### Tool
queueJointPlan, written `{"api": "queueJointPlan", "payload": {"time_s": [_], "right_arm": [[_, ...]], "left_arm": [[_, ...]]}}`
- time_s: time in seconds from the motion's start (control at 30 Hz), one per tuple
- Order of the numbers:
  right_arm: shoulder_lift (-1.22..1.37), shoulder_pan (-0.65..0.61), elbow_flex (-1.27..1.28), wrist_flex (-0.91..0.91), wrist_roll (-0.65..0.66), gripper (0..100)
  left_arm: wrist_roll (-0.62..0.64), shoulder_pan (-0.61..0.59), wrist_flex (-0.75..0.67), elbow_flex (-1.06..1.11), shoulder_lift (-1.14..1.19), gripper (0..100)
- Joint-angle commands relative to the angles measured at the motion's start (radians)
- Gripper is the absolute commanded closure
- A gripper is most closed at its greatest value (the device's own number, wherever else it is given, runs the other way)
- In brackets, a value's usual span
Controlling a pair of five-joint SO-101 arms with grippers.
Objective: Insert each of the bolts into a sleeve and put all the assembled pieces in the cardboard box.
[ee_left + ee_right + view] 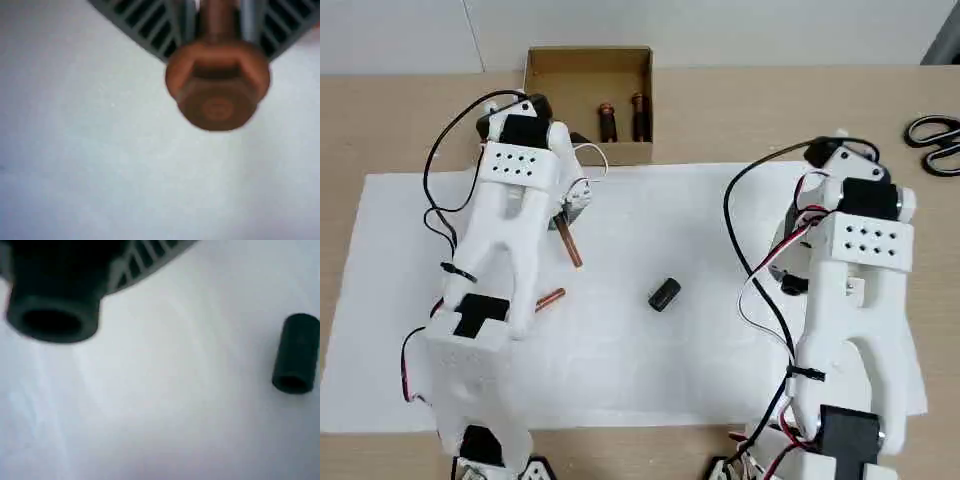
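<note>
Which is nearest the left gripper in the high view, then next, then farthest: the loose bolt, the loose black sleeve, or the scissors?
1. Loose bolt, on the paper close by the left gripper.
2. Loose black sleeve, farther over, mid-paper.
3. Scissors, off the paper at the table's right edge.

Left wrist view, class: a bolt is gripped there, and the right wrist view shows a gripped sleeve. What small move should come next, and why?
Probably swing the left pincer toward the right pincer, lining the bolt up with the sleeve and its open bore. Each pincer grips its part, yet the arms stand apart over the white paper, so insertion cannot begin.
</note>
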Motion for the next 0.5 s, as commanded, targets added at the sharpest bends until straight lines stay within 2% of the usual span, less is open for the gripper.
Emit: {"api": "queueJointPlan", "payload": {"time_s": [0.0,0.17,0.47], "right_arm": [[-0.041,-0.002,-0.078,0.012,-0.005,99.5],[-0.143,-0.047,-0.11,0.031,-0.005,99.5],[-0.346,-0.271,-0.109,0.028,-0.006,99.5]], "left_arm": [[-0.031,0.008,0.021,-0.047,-0.141,99],[-0.091,0.008,0.021,-0.045,-0.307,99],[-0.137,0.0,0.021,-0.045,-0.493,99]]}}
